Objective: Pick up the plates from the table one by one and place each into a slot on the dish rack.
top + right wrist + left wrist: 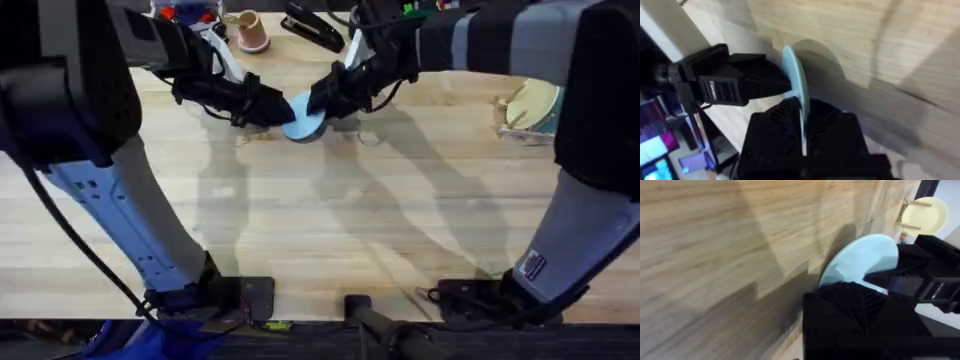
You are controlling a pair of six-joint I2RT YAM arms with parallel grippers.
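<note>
We see both arms reaching to the far middle of the table point(330, 220), where their tips meet on one pale blue plate point(304, 117). From overhead the left gripper point(268, 108) comes in from the left and the right gripper point(322, 100) from the right, each at an opposite edge of the plate, which looks lifted and tilted above the wood with its shadow beneath. In the right wrist view the plate point(796, 85) stands on edge, its rim running down between the right gripper's own fingers point(772, 127) — closed on it — while the left gripper point(782, 82) pinches the rim from the other side. In the left wrist view the plate point(860, 260) rises from behind that arm's own black finger point(850, 315), and the right gripper point(890, 277) clamps the opposite edge. Well apart, at the table's right edge, the dish rack point(512, 112) holds a cream plate point(535, 102) — a teal one point(548, 122) sits just behind it.
</note>
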